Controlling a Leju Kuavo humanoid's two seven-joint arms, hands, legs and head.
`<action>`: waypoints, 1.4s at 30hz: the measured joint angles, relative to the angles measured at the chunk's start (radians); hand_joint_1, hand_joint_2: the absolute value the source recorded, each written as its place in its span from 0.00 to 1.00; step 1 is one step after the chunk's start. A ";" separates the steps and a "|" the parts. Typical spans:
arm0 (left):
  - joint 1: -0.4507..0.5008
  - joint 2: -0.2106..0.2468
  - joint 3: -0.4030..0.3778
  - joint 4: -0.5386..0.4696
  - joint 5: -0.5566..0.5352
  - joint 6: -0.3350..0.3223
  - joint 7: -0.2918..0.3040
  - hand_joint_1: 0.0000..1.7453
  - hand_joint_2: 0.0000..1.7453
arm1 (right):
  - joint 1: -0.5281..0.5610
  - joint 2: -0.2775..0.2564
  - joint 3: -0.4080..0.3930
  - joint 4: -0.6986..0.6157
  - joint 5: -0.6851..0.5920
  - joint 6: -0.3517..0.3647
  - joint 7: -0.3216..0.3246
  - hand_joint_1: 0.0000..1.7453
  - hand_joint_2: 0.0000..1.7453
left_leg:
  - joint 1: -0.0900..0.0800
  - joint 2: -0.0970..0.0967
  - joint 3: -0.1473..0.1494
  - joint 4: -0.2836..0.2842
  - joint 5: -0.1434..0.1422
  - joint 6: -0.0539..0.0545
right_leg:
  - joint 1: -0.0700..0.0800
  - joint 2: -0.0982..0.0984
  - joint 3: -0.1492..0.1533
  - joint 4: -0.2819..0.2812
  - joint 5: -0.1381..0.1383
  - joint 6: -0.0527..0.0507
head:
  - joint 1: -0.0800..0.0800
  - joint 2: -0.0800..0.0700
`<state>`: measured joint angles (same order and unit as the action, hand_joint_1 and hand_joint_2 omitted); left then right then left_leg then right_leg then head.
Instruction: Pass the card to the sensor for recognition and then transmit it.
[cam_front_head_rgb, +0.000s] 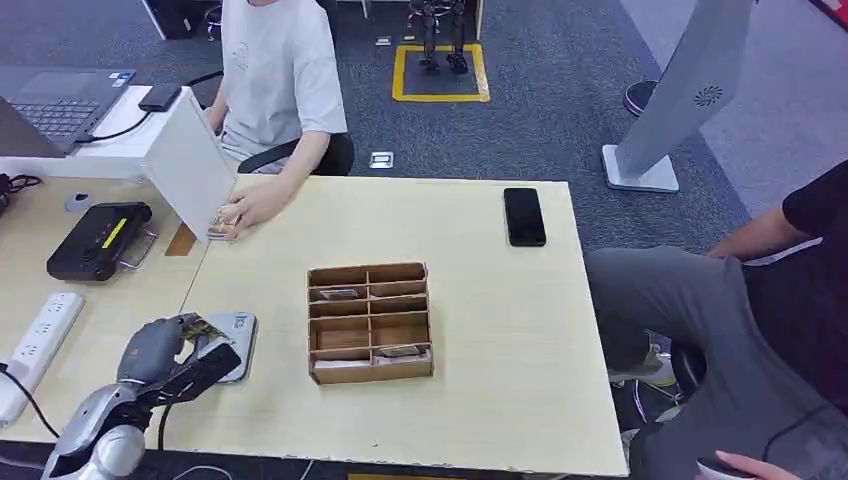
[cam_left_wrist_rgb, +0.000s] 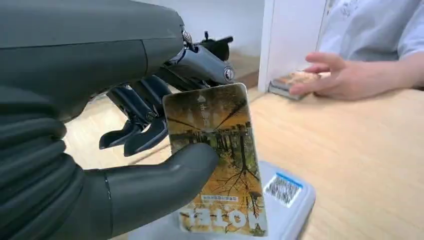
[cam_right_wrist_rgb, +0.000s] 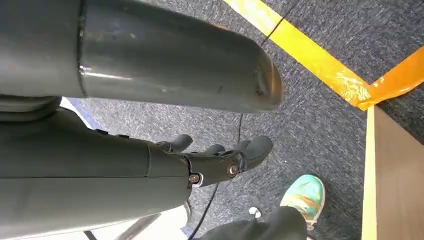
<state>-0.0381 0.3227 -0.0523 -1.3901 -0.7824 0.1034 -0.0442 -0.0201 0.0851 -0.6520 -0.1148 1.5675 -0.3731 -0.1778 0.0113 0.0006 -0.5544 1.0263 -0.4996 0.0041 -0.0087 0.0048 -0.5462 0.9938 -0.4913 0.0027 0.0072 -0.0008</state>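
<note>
- The pale wooden worktop (cam_front_head_rgb: 480, 300) carries everything, and a white upright divider panel (cam_front_head_rgb: 190, 160) stands at its far left corner.
- A person in a light grey T-shirt (cam_front_head_rgb: 275, 70) sits at the far side, one hand (cam_front_head_rgb: 255, 205) resting on a small stack of cards (cam_front_head_rgb: 222, 225) just beside the panel.
- A second person in grey trousers (cam_front_head_rgb: 690, 300) sits at the right edge of the worktop.
- A brown cardboard tray with divided compartments (cam_front_head_rgb: 370, 322) sits in the middle; a few cards lie in some of the compartments.
- The left robot hand (cam_front_head_rgb: 175, 355) hangs over the near left part of the worktop, its thumb (cam_left_wrist_rgb: 165, 175) pressing an orange-brown hotel card with a tree picture (cam_left_wrist_rgb: 220, 160) against its dark fingers (cam_left_wrist_rgb: 135, 135).
- The card stands nearly upright, directly above the sensor; I cannot tell whether its lower edge touches it.
- The flat grey card sensor with a QR sticker (cam_left_wrist_rgb: 285, 192) lies on the worktop to the left of the tray.
- A black smartphone (cam_front_head_rgb: 524, 216) lies flat near the far right edge.
- The right robot hand (cam_right_wrist_rgb: 225, 160) hangs beside the worktop over dark carpet, holding nothing, its fingers loosely curved and apart.
</note>
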 joint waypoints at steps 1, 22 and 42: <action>0.002 -0.001 0.000 0.000 0.001 -0.002 -0.001 1.00 1.00 | -0.001 0.000 0.000 0.000 0.001 0.001 0.000 0.00 0.00 | 0.000 0.000 0.000 0.000 0.000 0.000 | 0.000 0.000 0.000 0.000 0.000 0.000 | 0.000 0.000; 0.024 -0.008 0.000 -0.023 0.026 -0.034 -0.007 1.00 1.00 | -0.007 0.000 0.002 -0.001 0.002 0.019 0.001 0.00 0.00 | 0.000 0.000 0.001 0.000 0.000 0.000 | 0.000 0.000 0.000 0.001 0.000 0.000 | 0.000 0.000; 0.029 -0.018 -0.003 0.013 -0.088 -0.011 0.046 1.00 1.00 | -0.006 0.000 0.028 -0.035 0.003 0.038 0.006 0.00 0.00 | 0.000 0.000 0.001 0.000 0.000 0.000 | 0.000 0.000 0.001 0.001 0.000 0.000 | 0.000 0.000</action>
<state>-0.0092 0.3048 -0.0549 -1.3767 -0.8702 0.0919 0.0015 -0.0257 0.0851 -0.6241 -0.1495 1.5702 -0.3349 -0.1717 0.0113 0.0005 -0.5533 1.0263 -0.4994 0.0038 -0.0087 0.0047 -0.5457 0.9950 -0.4913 0.0026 0.0076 -0.0008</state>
